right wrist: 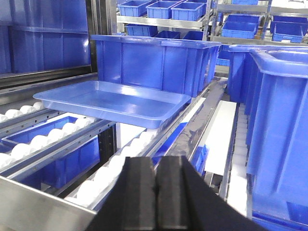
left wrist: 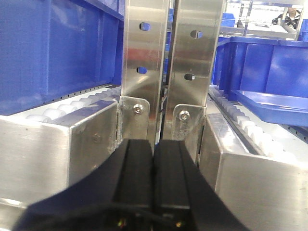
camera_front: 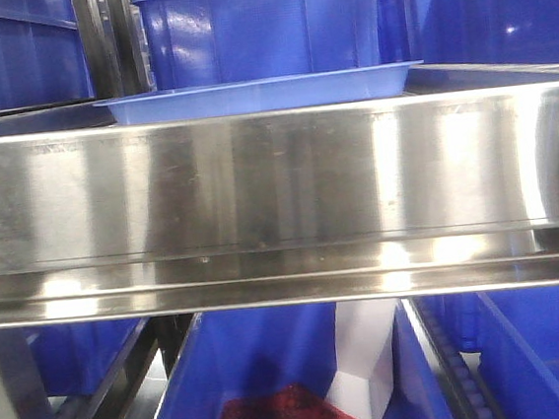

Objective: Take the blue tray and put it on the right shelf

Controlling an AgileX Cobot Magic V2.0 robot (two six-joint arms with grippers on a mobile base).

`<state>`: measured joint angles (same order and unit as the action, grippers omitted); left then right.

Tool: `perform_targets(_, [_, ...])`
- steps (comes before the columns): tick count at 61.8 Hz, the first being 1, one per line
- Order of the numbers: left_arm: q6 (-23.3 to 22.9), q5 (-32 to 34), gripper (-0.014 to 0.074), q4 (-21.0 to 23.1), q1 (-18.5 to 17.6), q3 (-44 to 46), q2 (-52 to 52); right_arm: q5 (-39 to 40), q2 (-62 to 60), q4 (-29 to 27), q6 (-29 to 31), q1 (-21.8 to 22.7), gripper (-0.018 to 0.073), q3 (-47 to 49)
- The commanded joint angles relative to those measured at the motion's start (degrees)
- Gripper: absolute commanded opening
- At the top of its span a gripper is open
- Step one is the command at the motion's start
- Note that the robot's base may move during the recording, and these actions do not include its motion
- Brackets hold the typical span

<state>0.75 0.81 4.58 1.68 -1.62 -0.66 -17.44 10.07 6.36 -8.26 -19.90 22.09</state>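
The light-blue tray (camera_front: 258, 94) lies flat on the white rollers of the steel shelf (camera_front: 277, 185), just behind its broad front lip. The right wrist view shows the tray (right wrist: 113, 102) ahead and to the left, empty, with nothing holding it. My right gripper (right wrist: 156, 161) is shut with nothing between its fingers, a short way in front of the tray. My left gripper (left wrist: 154, 144) is shut and empty too, facing two perforated steel uprights (left wrist: 168, 57). A corner of the tray (left wrist: 274, 103) shows at the right of the left wrist view.
A deep blue bin (camera_front: 262, 23) stands right behind the tray, also seen as the bin (right wrist: 154, 60) in the right wrist view. More deep bins (right wrist: 279, 125) flank the lane on the right and a bin (left wrist: 53, 53) on the left. Further bins (camera_front: 276, 378) sit on the level below.
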Motion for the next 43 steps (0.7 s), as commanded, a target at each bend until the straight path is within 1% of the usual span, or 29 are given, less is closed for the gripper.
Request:
perform_targets(1, [0.02, 5.15, -0.0048, 0.46, 0.03, -1.74, -0.77, 5.68, 0.7, -0.7, 0.68, 0.52, 0.0051, 0.32])
perform_targets(6, [0.02, 5.15, -0.0048, 0.46, 0.03, -1.74, -0.77, 7.51, 0.51, -2.1, 0.68, 2.97, 0.0051, -1.82])
perform_targets(12, [0.02, 5.15, -0.0048, 0.46, 0.03, -1.74, -0.77, 8.58, 0.14, -4.66, 0.68, 8.36, 0.0051, -4.29])
perform_targets(18, [0.02, 5.15, -0.0048, 0.46, 0.03, -1.74, -0.77, 9.02, -1.9, -4.91, 0.68, 14.08, 0.0051, -6.96])
perform_targets(23, [0.02, 5.15, -0.0048, 0.46, 0.03, -1.74, -0.77, 9.53, -4.47, -5.45, 0.68, 17.55, 0.0051, -9.04])
perform_targets(30, [0.02, 5.15, -0.0048, 0.46, 0.03, -1.74, -0.77, 11.68, -7.38, -5.68, 0.97, 20.12, 0.0051, -12.15])
perform_targets(43, [0.02, 5.15, -0.0048, 0.46, 0.03, -1.74, -0.77, 15.58, -10.55, -5.68, 2.94, 20.46, 0.0051, -18.6])
